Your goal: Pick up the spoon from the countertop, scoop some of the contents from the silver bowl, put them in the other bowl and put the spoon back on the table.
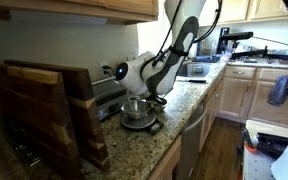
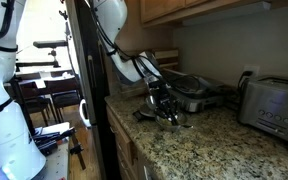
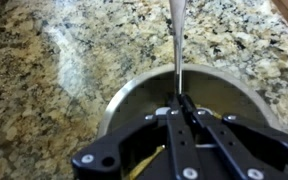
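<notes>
My gripper (image 3: 180, 103) is shut on the thin handle of the spoon (image 3: 177, 40), which sticks up and away from the fingers in the wrist view. The gripper hangs right over the silver bowl (image 3: 124, 95), whose rim fills the lower part of that view; yellowish contents show faintly under the fingers. The spoon's scoop end is hidden by the fingers. In both exterior views the gripper (image 1: 149, 97) (image 2: 165, 103) is low over the silver bowl (image 1: 136, 108) (image 2: 171, 117) on the granite countertop (image 1: 149, 145). I cannot pick out the other bowl with certainty.
Wooden cutting boards stand near the countertop's front corner. A toaster (image 2: 276, 105) stands against the wall, and a dark appliance (image 2: 189, 92) sits behind the bowl. The counter edge (image 2: 119, 125) runs close beside the bowl.
</notes>
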{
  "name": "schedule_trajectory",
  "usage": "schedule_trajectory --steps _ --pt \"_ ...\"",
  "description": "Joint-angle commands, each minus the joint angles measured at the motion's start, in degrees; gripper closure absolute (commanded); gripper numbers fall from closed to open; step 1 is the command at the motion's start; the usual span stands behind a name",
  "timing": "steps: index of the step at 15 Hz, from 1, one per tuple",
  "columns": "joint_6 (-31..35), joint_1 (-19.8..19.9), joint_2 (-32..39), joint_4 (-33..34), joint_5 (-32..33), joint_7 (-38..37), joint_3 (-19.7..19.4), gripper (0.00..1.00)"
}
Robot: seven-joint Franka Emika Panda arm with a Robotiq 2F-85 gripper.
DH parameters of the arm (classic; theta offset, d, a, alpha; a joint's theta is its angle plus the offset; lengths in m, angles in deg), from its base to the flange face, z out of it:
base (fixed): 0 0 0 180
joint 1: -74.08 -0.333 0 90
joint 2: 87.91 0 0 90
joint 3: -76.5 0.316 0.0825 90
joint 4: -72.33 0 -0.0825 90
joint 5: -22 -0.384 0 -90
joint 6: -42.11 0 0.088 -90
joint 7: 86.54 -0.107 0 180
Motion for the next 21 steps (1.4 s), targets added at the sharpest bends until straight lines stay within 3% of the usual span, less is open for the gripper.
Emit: schedule_trajectory --steps 1,13,21 --pt "2.85 1.1 -3.81 -3.22 -1.67 -0.09 -0.18 0.97" --pt "6.04 3.23 -9.42 -5.5 -6.29 1.3 -0.96 0.97" --pt "7.59 3.69 -14.26 -7.78 -11.04 6.07 -1.01 0.97"
